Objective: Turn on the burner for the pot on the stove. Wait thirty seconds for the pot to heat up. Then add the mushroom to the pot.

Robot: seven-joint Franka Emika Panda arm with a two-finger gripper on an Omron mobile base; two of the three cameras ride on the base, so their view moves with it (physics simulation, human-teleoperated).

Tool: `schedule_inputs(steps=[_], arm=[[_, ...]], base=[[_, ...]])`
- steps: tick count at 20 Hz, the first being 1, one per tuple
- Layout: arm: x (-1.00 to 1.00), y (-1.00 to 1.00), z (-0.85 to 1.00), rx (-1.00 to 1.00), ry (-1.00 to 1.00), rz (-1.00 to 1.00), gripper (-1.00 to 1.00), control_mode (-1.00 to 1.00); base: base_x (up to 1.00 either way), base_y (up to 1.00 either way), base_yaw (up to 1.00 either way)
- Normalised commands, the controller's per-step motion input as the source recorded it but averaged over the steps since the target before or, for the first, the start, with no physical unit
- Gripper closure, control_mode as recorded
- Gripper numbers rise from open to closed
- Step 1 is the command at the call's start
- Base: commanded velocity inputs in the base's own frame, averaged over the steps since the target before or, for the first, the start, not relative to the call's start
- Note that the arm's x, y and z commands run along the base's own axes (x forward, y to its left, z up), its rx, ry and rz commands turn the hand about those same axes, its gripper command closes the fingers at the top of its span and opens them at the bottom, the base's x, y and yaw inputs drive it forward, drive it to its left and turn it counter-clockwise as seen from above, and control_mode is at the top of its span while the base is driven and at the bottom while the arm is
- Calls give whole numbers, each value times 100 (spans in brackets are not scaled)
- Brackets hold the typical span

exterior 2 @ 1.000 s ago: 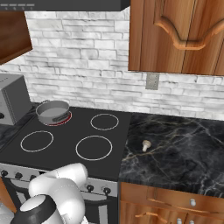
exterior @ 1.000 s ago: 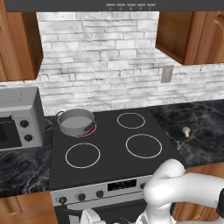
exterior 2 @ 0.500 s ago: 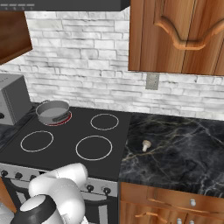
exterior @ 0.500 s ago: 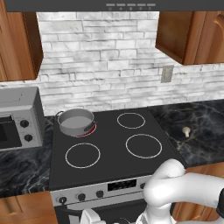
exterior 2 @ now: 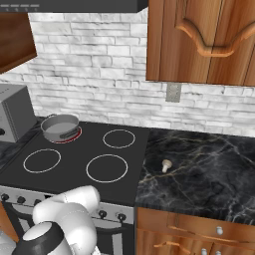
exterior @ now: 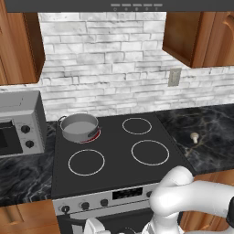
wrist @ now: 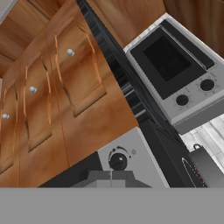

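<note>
With the burner (exterior: 93,135) glowing red under the pot (exterior: 79,127) at the stove's (exterior: 109,171) far left, your pressed-together claw (wrist: 111,176) sits by a knob (wrist: 117,162), so the mushroom (exterior: 194,136) on the right tabletop (exterior: 205,137) remains unmoved.

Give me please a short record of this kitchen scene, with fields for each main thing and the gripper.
pot: small round grey steel pot on the rear left ring
burner: black glass ring under it, red at the rim
mushroom: tiny pale beige mushroom on the dark marble counter, right of the black glass stove
gripper: shut, near a black stove knob
</note>
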Motion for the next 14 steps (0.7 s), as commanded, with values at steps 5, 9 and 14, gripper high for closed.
schedule_inputs(steps=[5,9,14], arm=[[0,0,0,0,0,0,100,-100],[0,0,0,0,0,0,100,-100],[-7,10,0,0,0,0,100,-100]], base=[[0,0,0],[0,0,0],[0,0,0]])
